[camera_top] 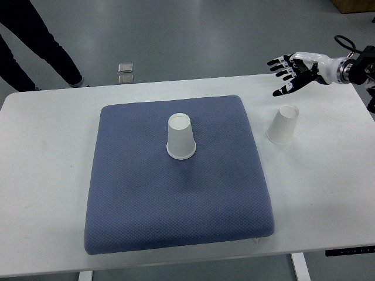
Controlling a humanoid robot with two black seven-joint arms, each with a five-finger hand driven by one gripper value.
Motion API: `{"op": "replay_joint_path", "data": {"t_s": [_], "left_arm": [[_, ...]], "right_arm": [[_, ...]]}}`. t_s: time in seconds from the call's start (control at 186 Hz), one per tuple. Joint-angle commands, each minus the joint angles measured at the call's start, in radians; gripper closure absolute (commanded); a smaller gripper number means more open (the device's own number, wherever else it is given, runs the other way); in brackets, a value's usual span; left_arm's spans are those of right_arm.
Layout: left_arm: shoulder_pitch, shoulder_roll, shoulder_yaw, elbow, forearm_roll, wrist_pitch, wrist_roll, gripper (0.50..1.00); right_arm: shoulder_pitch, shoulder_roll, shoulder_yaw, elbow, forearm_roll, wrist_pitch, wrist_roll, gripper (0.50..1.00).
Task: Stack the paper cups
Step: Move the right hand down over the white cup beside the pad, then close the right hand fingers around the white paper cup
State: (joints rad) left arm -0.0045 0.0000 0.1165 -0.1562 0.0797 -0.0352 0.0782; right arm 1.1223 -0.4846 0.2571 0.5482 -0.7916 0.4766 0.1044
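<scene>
Right hand [289,73] spread wide, empty, hovering beyond cup on counter [283,124]. Second cup [180,136] inverted on blue pad [129,193]. Recommended: descend squarely, grip mid-wall lightly, avoid crushing.

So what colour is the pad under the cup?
Blue-grey pad, finely dotted texture; top view.

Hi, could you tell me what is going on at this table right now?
A humanoid robot is set up to stack paper cups, and nothing is stacked yet. Its right hand reaches in from the right edge, fingers spread and holding nothing, just beyond a white paper cup standing upside down on the bare table. A second upside-down cup stands on the blue cushion. The left arm is out of view. A person's legs show at the far left.
</scene>
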Motion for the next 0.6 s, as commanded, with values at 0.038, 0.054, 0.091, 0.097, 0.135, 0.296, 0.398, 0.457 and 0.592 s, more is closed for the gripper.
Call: {"op": "replay_joint_path", "data": {"t_s": [0.038, 0.054, 0.091, 0.097, 0.135, 0.296, 0.398, 0.457, 0.592], "left_arm": [[0.0, 0.0, 0.0, 0.0, 0.0, 0.0, 0.0, 0.5], [0.0, 0.0, 0.0, 0.0, 0.0, 0.0, 0.0, 0.5], [0.0, 0.0, 0.0, 0.0, 0.0, 0.0, 0.0, 0.5], [0.0, 0.0, 0.0, 0.0, 0.0, 0.0, 0.0, 0.5], [0.0, 0.0, 0.0, 0.0, 0.0, 0.0, 0.0, 0.5], [0.0, 0.0, 0.0, 0.0, 0.0, 0.0, 0.0, 0.5], [0.0, 0.0, 0.0, 0.0, 0.0, 0.0, 0.0, 0.5], [0.0, 0.0, 0.0, 0.0, 0.0, 0.0, 0.0, 0.5], [0.0, 0.0, 0.0, 0.0, 0.0, 0.0, 0.0, 0.5]], "right_arm": [[0.008, -0.009, -0.07, 0.009, -0.1, -0.001, 0.0, 0.587], [0.008, -0.005, -0.075, 0.009, -0.103, -0.003, 0.0, 0.587], [0.005, -0.005, -0.081, 0.009, -0.103, -0.006, -0.002, 0.587], [0.004, -0.005, -0.082, 0.007, -0.104, -0.007, -0.002, 0.587], [-0.001, -0.002, -0.088, 0.006, -0.106, -0.01, -0.005, 0.587], [-0.016, 0.004, -0.183, -0.017, -0.106, -0.101, -0.008, 0.587], [-0.019, 0.011, -0.23, -0.017, -0.104, -0.13, -0.008, 0.587], [-0.022, 0.02, -0.234, -0.019, -0.104, -0.133, -0.008, 0.587], [-0.036, 0.027, -0.234, -0.017, -0.104, -0.136, -0.008, 0.587]]}}
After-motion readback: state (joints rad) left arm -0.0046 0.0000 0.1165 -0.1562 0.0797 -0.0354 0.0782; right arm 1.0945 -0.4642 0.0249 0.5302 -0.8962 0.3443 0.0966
